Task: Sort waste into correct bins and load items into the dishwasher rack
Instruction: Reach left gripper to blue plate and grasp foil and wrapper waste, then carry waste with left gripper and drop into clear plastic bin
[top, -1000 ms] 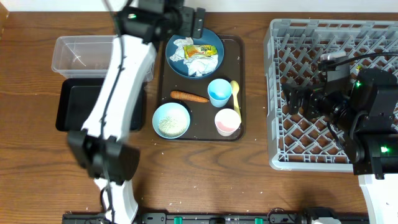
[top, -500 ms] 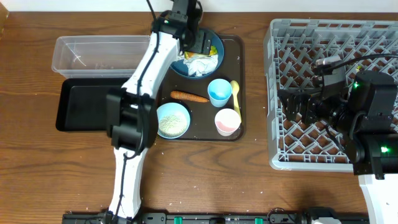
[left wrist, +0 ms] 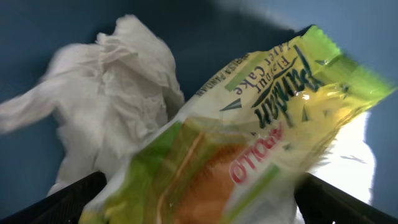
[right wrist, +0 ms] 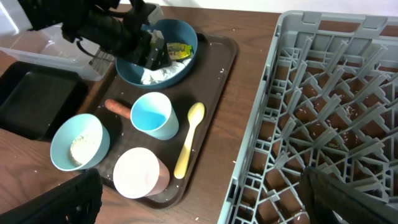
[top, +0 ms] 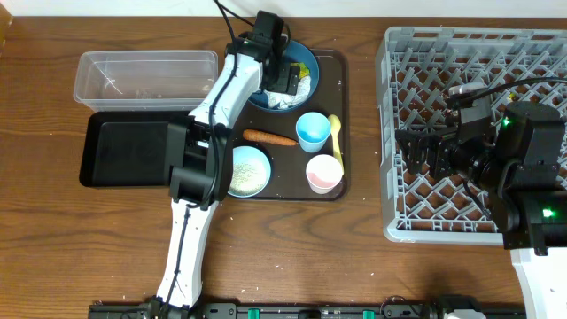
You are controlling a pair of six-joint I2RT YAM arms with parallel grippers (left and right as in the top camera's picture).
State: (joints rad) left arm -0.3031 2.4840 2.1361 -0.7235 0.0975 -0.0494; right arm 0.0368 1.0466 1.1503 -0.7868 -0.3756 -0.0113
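Left wrist view showed the small yellow-green wrapper (left wrist: 249, 143) on crumpled white paper napkins (left wrist: 118, 106) in the round dark blue plate (top: 306, 55), between the spread fingers of the left gripper (top: 283, 78). The right gripper (top: 415, 152) hovered, fingers apart, over the large grey plastic rack (top: 387, 204).

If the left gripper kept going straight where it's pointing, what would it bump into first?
Most likely the yellow-green wrapper. It fills the wrist view between the open fingers, lying on white napkins in the dark blue plate.

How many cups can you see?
2. The light blue cup stands beside the yellow spoon; the pink cup stands nearer the robot, on the same brown tray. None seems hidden.
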